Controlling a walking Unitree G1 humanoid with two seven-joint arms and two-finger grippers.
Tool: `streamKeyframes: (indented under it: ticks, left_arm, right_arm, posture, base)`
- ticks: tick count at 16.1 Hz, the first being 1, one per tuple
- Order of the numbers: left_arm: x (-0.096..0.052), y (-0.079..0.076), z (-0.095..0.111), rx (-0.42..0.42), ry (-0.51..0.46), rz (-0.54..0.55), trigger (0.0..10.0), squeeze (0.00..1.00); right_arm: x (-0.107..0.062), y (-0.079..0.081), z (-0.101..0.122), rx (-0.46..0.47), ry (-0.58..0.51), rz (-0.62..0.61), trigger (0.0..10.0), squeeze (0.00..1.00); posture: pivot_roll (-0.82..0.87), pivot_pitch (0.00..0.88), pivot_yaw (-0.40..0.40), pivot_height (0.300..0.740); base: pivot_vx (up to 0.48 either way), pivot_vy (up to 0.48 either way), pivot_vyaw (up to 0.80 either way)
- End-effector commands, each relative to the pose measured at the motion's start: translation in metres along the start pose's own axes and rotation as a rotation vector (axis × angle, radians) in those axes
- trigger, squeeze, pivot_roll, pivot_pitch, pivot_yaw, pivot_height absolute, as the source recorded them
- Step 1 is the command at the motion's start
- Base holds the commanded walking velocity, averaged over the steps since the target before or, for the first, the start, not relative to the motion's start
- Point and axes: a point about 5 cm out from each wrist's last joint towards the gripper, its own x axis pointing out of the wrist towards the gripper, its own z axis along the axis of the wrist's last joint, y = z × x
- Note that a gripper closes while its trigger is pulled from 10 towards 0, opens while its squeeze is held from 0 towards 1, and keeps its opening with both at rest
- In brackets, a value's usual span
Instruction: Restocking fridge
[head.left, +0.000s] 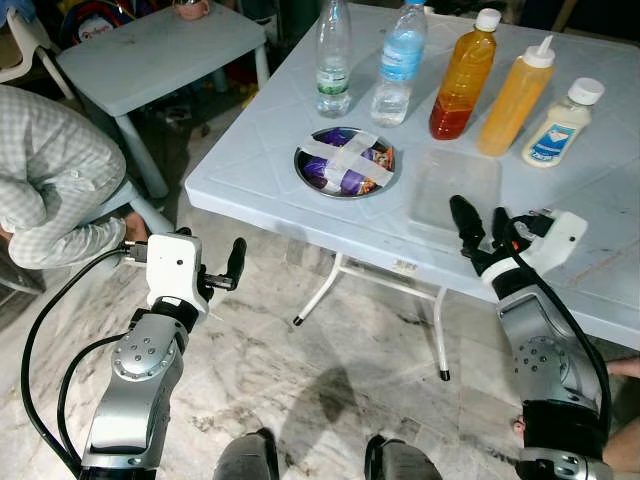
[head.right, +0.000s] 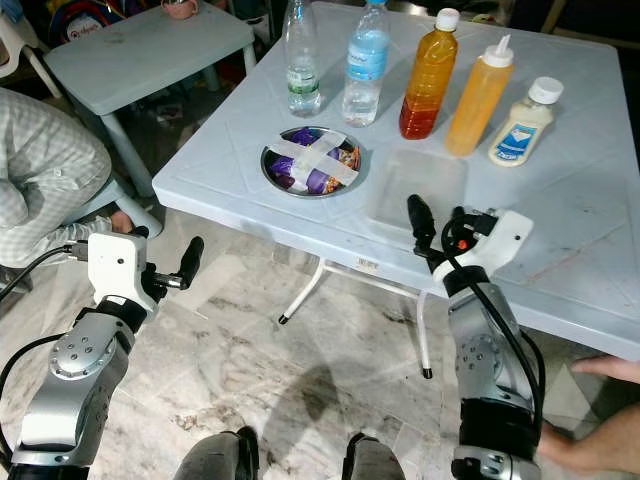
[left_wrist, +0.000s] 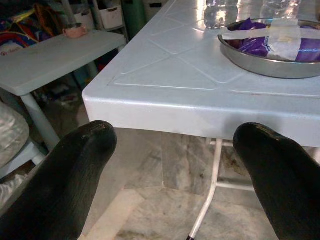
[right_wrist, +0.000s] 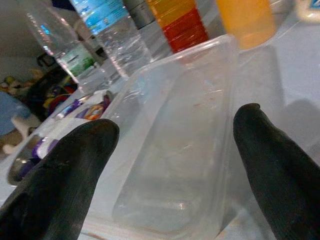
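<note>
Just ahead of spread right gripper (head.left: 483, 225) fingers (right_wrist: 60, 175): clear container (right_wrist: 175, 145) on table (head.left: 600, 200)

Pale blue table (head.left: 300, 150), amber bottle (head.left: 463, 75), purple-filled silver bowl (head.left: 346, 163), checked sleeve (head.left: 50, 190)

Two clear water bottles (head.left: 333, 60) (head.left: 400, 65), two orange-filled bottles (head.left: 463, 78) (head.left: 515, 95) and one white squeeze bottle (head.left: 560, 124) are counted. One steel bowl (head.left: 346, 163) and one clear plastic container (head.left: 455, 188) are recorded. Two tables (head.left: 250, 170) (head.left: 150, 55), one pink cup (head.left: 191, 9) and one seated person (head.left: 50, 190) are noted.
</note>
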Motion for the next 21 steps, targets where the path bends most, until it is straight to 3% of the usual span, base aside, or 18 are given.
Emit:
streamKeyframes:
  ticks: [1, 8, 11, 21]
  left_arm:
    - [-0.002, 0.001, 0.003, 0.014, -0.005, -0.003, 10.0, 0.00]
    - [0.000, 0.000, 0.005, 0.020, -0.007, -0.009, 10.0, 0.00]
    - [0.001, -0.004, 0.008, 0.070, -0.030, -0.042, 10.0, 0.00]
    - [0.001, -0.009, 0.009, 0.083, -0.040, -0.052, 10.0, 0.00]
  right_arm:
    - [0.001, 0.001, -0.005, 0.044, 0.020, -0.005, 0.0, 0.00]
    - [-0.002, 0.002, -0.018, 0.140, 0.036, -0.041, 0.0, 0.00]
    - [-0.002, 0.002, -0.017, 0.165, 0.027, -0.051, 0.0, 0.00]
    - [-0.002, -0.007, -0.016, 0.273, -0.014, -0.150, 0.0, 0.00]
  posture:
    - [0.09, 0.172, 0.045, 0.740]
    - [0.08, 0.170, 0.046, 0.740]
    - [0.08, 0.168, 0.045, 0.740]
    - [0.08, 0.171, 0.040, 0.740]
  base:
    - [0.000, 0.000, 0.00]
    - [0.000, 0.000, 0.00]
    - [0.000, 0.000, 0.00]
    - [0.000, 0.000, 0.00]
